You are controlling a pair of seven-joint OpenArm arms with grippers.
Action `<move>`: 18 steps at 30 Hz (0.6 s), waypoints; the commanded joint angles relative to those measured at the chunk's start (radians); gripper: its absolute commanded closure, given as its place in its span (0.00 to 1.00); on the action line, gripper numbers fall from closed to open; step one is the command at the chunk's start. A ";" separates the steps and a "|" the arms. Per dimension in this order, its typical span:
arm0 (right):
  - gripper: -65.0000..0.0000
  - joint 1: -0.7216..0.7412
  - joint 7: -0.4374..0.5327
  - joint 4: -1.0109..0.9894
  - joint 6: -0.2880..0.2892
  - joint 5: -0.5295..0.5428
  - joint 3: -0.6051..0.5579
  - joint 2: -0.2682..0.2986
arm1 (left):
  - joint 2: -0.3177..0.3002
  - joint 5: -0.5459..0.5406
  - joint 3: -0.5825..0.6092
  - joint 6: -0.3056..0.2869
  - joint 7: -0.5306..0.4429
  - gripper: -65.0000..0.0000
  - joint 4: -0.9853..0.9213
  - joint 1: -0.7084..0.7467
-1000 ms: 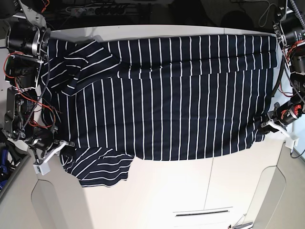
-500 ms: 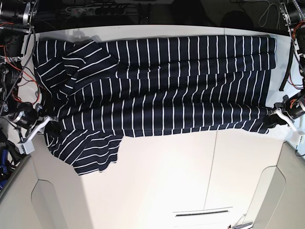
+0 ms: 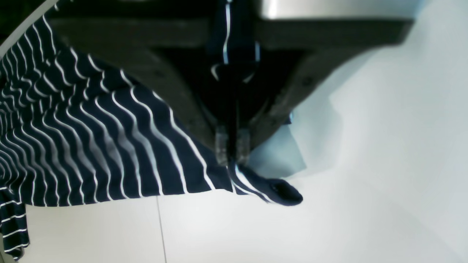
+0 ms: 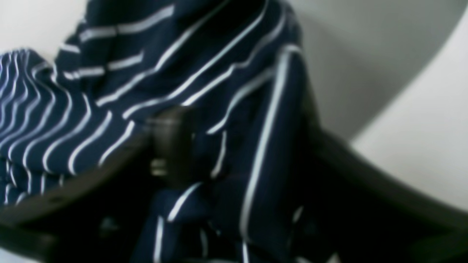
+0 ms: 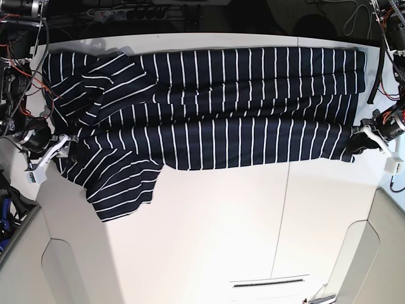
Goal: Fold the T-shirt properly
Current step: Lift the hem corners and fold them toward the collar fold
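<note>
The T-shirt (image 5: 209, 107), dark navy with thin white stripes, lies stretched along the far half of the white table (image 5: 221, 240), its near edge doubled over in a long band. One sleeve (image 5: 123, 187) sticks out toward the front at the left. My left gripper (image 5: 366, 138) sits at the shirt's right end; the left wrist view shows the left gripper (image 3: 232, 151) shut on a bunched corner of the T-shirt (image 3: 91, 146). At the shirt's left end is my right gripper (image 5: 63, 147). In the blurred right wrist view its fingers (image 4: 171, 146) stand apart with striped cloth (image 4: 226, 91) draped loosely between them.
A power strip (image 5: 126, 12) and cables run along the dark back edge. Arm bases and red wiring (image 5: 16, 76) crowd the left side, and more wiring hangs at the right (image 5: 386, 63). A seam (image 5: 281, 221) and a slot (image 5: 269, 282) mark the tabletop.
Both grippers carried the shirt's near edge toward the back, narrowing the cloth into a band. The right gripper's jaws have spread apart. The left stays clamped on its corner.
</note>
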 commanded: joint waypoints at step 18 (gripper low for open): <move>0.33 0.215 0.253 -0.174 -0.018 -0.117 0.022 -0.021 | -0.008 0.018 -0.009 -0.006 -0.018 1.00 0.016 -0.014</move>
